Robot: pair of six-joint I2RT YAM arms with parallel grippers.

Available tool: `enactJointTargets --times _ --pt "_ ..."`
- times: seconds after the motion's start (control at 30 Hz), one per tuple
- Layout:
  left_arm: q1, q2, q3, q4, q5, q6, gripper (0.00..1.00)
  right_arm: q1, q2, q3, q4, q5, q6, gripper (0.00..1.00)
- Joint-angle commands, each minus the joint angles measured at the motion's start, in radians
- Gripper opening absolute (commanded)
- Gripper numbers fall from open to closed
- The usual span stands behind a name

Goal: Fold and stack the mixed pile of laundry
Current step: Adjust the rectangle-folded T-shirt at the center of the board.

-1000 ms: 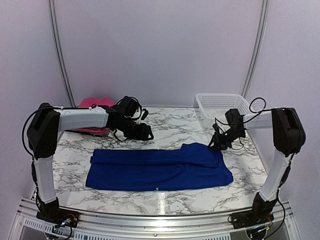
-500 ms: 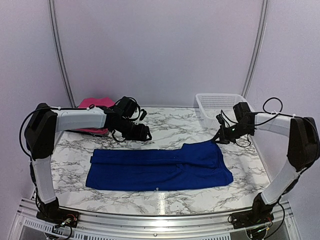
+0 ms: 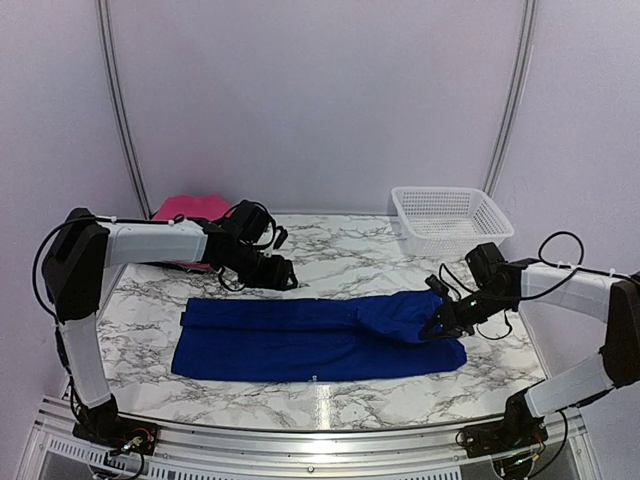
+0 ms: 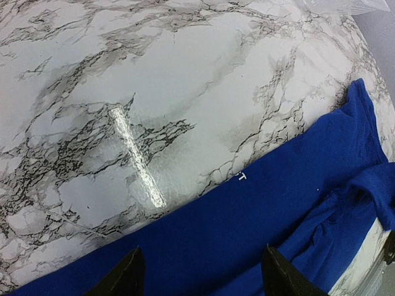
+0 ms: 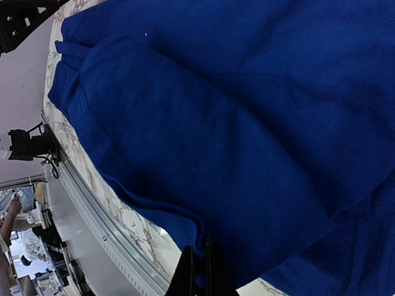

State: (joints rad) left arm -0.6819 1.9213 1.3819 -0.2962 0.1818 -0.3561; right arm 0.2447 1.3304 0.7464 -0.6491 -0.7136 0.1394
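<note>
**Twin white arms with black joints and loose cables**

The left arm (image 3: 150,240) and right arm (image 3: 560,280) share one build: white tubular links between bulky black joint housings, on black bases at seven and five o'clock of the overhead view. Thin black cables loop loosely around each wrist. The left claw (image 3: 285,278) and right claw (image 3: 433,329) are black. Seen close, the fingers (image 4: 120,280) taper to dark wedges.

Bright, even light falls from overhead, casting only soft shadows on the tabletop (image 3: 340,250). A white glare streak (image 4: 137,157) crosses its glossy marble, and the blue garment (image 5: 216,123) looks slightly soft in the right wrist view.
</note>
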Motion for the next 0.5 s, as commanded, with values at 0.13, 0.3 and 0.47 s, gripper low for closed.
enactJointTargets --times 0.13,0.3,0.47 --pt "-0.007 -0.077 -0.052 0.020 -0.020 -0.005 0.66 0.016 -0.087 -0.089 -0.081 -0.077 0.085 0.00" --pt "-0.007 -0.096 -0.073 0.020 -0.031 0.006 0.66 0.017 -0.084 -0.063 -0.145 -0.023 0.091 0.36" --pt "-0.007 -0.138 -0.104 0.020 -0.048 0.007 0.70 0.018 -0.129 0.079 -0.150 0.089 0.090 0.51"
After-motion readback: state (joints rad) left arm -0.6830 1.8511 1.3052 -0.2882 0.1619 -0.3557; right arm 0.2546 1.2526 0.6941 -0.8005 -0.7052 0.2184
